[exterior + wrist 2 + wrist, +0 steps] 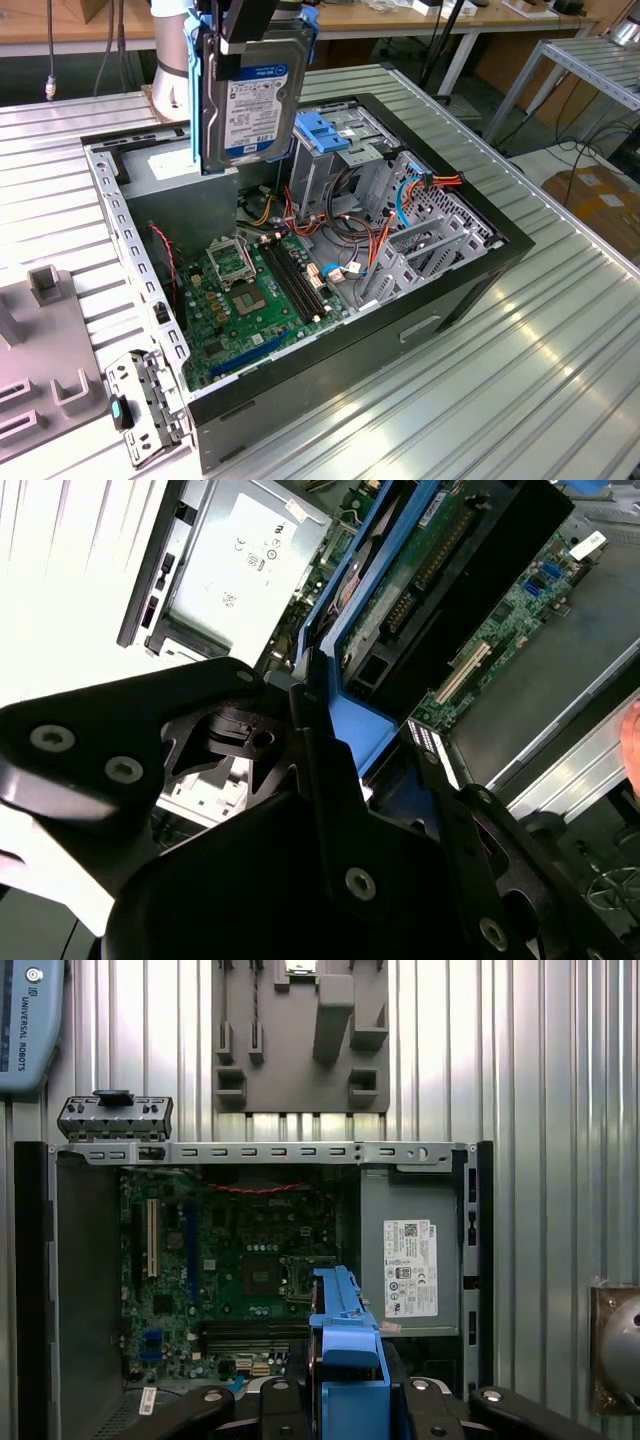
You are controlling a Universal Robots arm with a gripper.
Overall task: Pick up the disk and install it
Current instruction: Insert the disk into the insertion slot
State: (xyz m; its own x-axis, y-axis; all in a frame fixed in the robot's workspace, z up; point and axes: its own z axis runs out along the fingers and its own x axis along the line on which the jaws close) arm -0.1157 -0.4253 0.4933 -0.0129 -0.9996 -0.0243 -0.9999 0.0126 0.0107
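The disk (256,92), a silver-grey hard drive with a white-and-blue label and blue carrier rails, hangs upright on edge over the back of the open computer case (470,285). My gripper (252,28) is shut on its top edge from above. The drive sits just to the exterior view's left of the metal drive cage with a blue plastic top (327,137) and is clear of it. The blue rail of the disk (346,1355) runs between the black fingers (270,1410) in the first wrist view. In the second wrist view the disk (400,575) shows edge-on.
Inside the case lie the green motherboard (250,290), coloured cables (380,225) and the grey power-supply box with a white sticker (410,1270). A grey fixture plate (40,370) sits at the exterior view's left on the ribbed metal table (500,400). The case's side bracket (145,405) sticks out near the front corner.
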